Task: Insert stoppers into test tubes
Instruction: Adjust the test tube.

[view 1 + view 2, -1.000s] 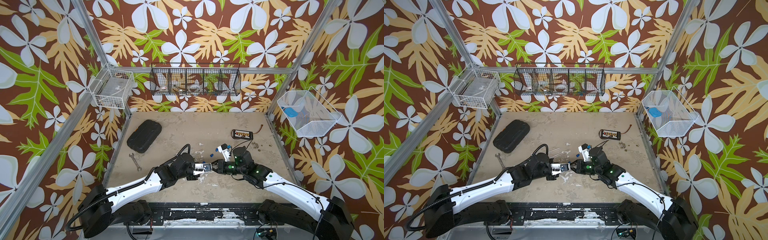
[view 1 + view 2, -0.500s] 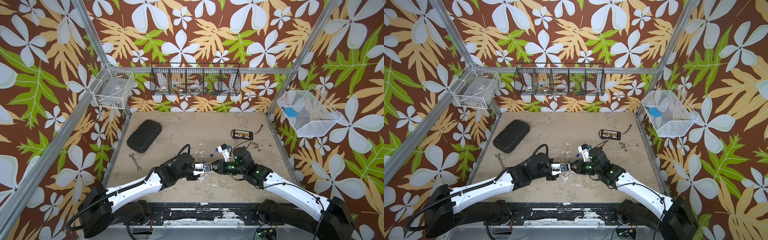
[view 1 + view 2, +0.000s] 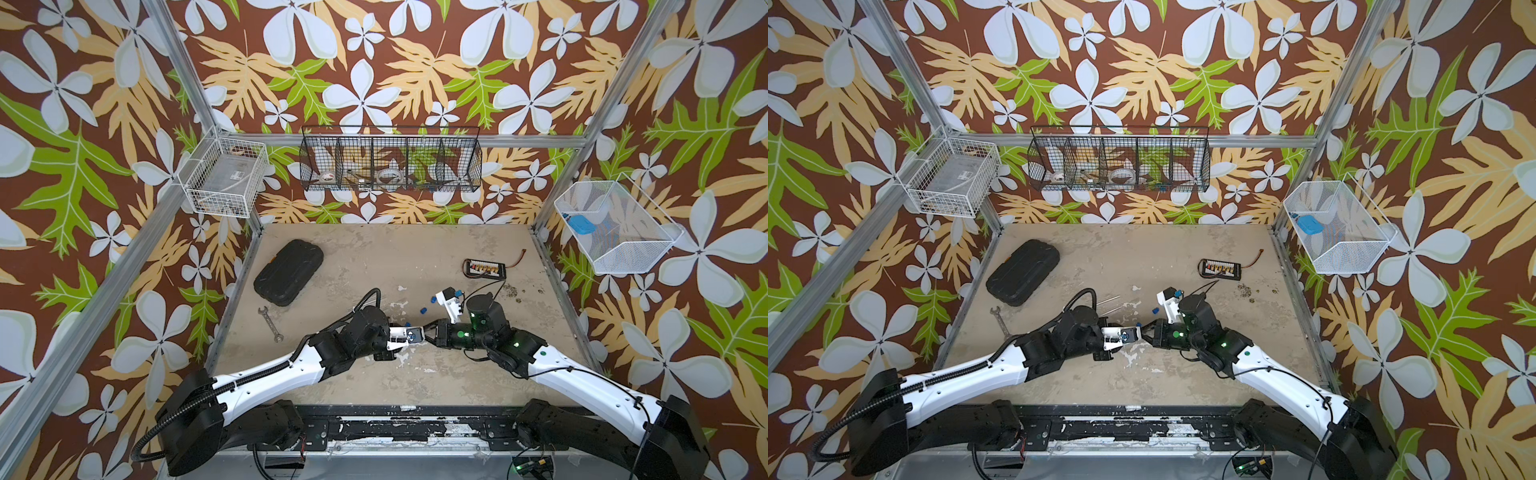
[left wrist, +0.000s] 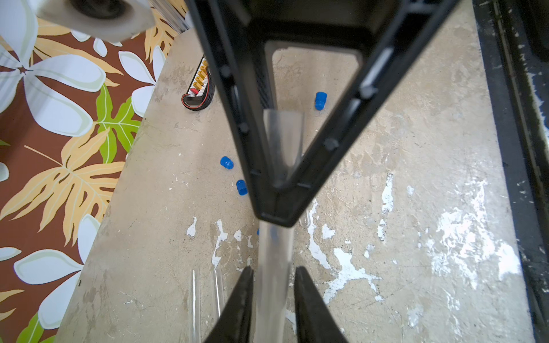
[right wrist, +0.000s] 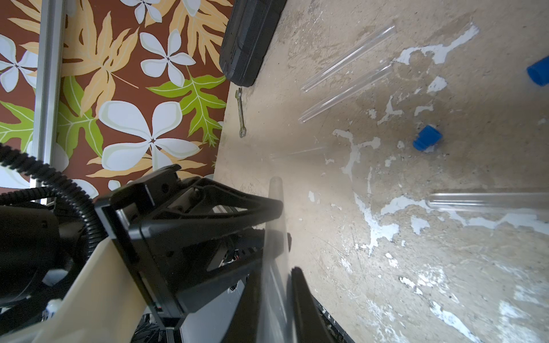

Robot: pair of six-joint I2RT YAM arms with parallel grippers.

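Item: test tube (image 4: 274,255), clear, thin, smooth-walled; held off the table over its middle, toward the near side; long axis left to right, rounded closed end leftward, open mouth rightward; my right gripper (image 5: 274,273), black fingers clamped on it; my left gripper (image 4: 274,271), fingers a little apart, one on either side of the tube, narrow gaps showing; spare tubes (image 5: 346,61), two lying parallel, far-left of it; third tube (image 5: 487,202), lying apart from them; stoppers (image 4: 226,162), small bright blue stepped cylinders, loose on the far side; table (image 4: 416,148), matte beige, scuffed, chipped white; wrench (image 5: 240,112), grey metal, left; case (image 5: 249,38), black moulded plastic, far left.
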